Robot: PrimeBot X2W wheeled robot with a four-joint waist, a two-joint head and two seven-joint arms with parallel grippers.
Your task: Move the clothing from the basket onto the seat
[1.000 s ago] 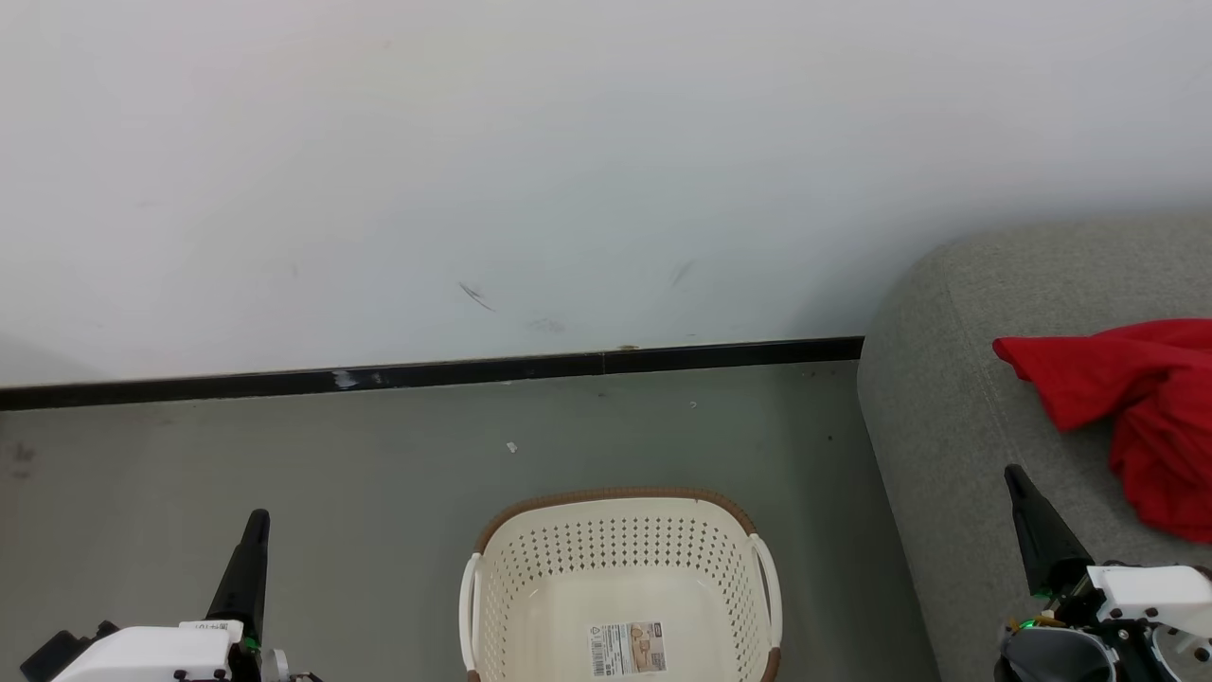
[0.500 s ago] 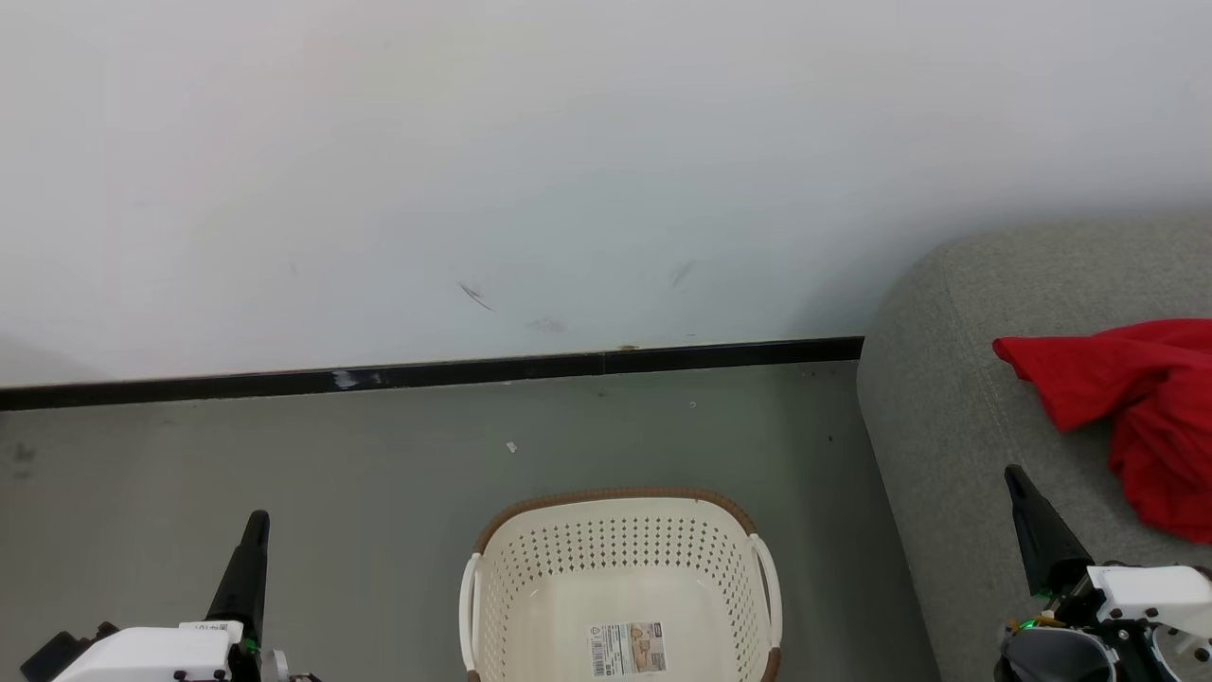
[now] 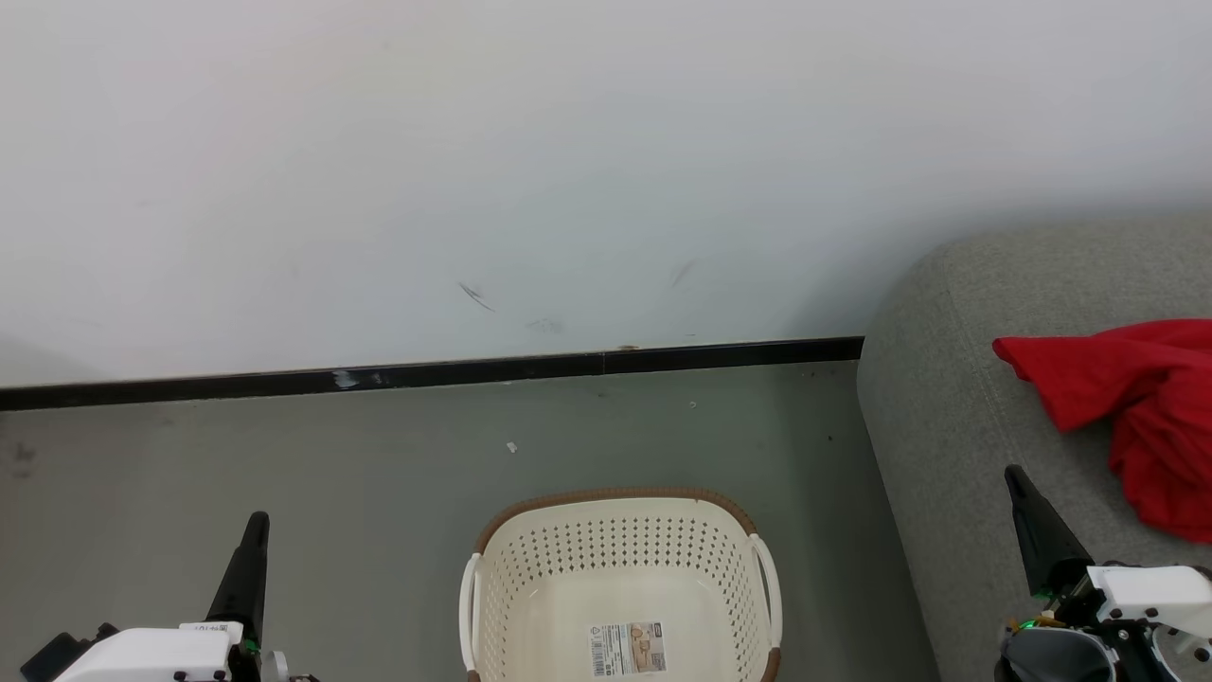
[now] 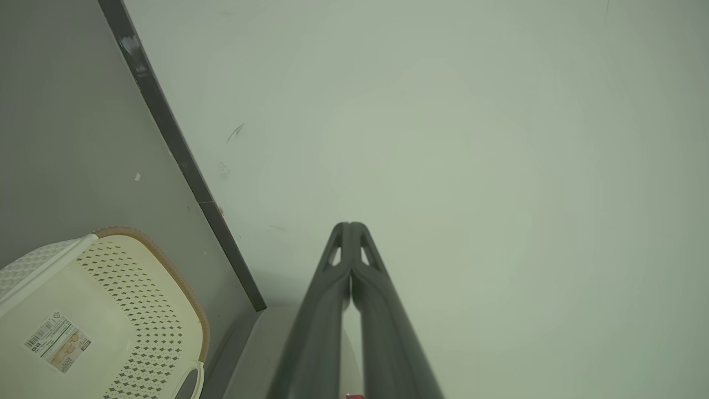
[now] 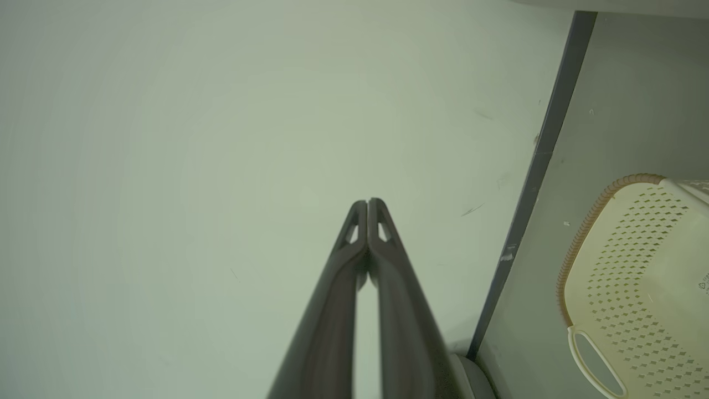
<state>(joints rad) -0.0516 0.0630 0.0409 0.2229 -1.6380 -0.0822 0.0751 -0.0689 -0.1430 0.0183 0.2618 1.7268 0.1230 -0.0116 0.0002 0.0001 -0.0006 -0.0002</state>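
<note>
Clothing (image 3: pixel 1127 398) of bright red soft fabric lies heaped on the large grey upholstered sofa seat (image 3: pixel 947 426), just ahead and to the right of the right gripper (image 5: pixel 367 204), whose two long dark fingers press tip to tip. On the left gripper (image 4: pixel 350 227) the fingertips likewise meet. Between the two grippers stands the cream-white perforated plastic basket (image 3: pixel 620 540), its bottom label (image 3: pixel 627 648) showing
</note>
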